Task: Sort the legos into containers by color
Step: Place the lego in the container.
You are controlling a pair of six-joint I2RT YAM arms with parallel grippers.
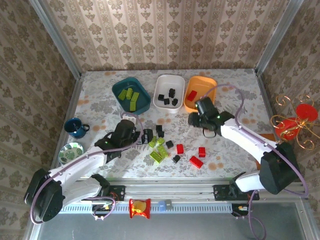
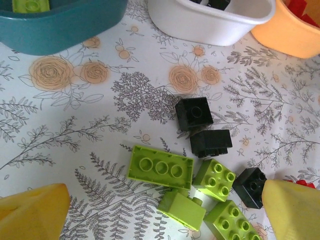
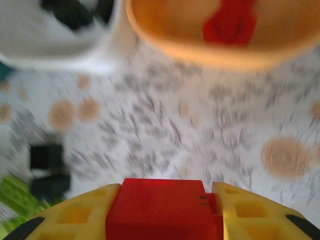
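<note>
Clamping red lego (image 3: 160,215), right gripper (image 3: 163,187) closed

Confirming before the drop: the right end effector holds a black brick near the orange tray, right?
Not quite. The right wrist view shows the right end effector shut on a red brick, not a black one; the orange tray lies just ahead.

Open table (image 1: 100,107) left, loose legos (image 1: 157,156) crowding centre, containers (image 1: 167,82) behind

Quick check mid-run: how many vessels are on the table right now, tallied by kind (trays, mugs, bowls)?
Trays: 3 (teal tray, white tray, orange tray)
Mug: 1
Bowl: 1
Total: 5
</note>
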